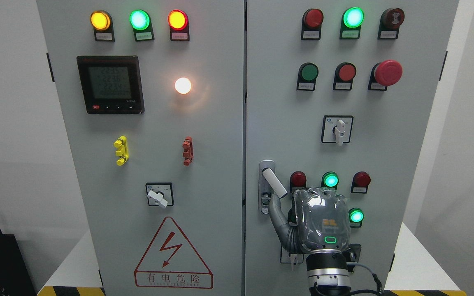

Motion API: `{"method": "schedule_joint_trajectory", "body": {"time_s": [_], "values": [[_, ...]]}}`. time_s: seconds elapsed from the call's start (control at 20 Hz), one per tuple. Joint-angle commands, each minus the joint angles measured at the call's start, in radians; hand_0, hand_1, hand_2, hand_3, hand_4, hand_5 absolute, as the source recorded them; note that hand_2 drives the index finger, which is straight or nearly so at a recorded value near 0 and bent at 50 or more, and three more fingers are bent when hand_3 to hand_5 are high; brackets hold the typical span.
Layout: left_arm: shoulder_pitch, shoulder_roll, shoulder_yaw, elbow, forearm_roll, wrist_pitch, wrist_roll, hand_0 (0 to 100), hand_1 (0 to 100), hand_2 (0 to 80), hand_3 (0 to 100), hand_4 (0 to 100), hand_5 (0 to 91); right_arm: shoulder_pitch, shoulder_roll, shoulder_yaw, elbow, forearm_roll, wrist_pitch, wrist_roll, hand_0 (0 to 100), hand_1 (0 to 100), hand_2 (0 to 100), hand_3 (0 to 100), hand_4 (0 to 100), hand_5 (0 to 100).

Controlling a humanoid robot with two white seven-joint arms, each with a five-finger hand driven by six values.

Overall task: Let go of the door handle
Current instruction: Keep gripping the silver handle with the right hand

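Right hand (pixel 318 220) at cabinet (pixel 356 156): thumb touching swung-out door handle (pixel 274 181), other fingers curled, gripping nothing; release nearly done, withdrawal remaining.

The head view is bright and evenly lit, sharp from edge to edge with no blur, and the grey cabinet (pixel 204 164) shows only soft, faint shadows beneath its buttons and switches. The white lamp (pixel 183 85) near the middle of the left door is blown out and throws a hazy glow onto the paint around it, while the lit green lamps (pixel 353 17) bloom at their cores. The cabinet's sides lean inward toward the bottom, a wide-lens effect
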Motion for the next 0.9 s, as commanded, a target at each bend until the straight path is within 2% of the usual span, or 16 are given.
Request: {"method": "schedule_joint_trajectory", "body": {"time_s": [0.0,0.85], "values": [[0.000,0.000,0.000,-0.031,-0.001,0.000,0.001,12,39,0.0,0,0,0.0,0.001,0.000,-0.004,-0.001,0.000,-0.001,0.001,59,8,98,100,100,98],[0.000,0.000,0.001,-0.031,-0.001,0.000,0.001,12,39,0.0,0,0,0.0,-0.001,0.000,-0.010,-0.006,-0.002,0.000,0.000,60,8,98,100,100,98]]}}
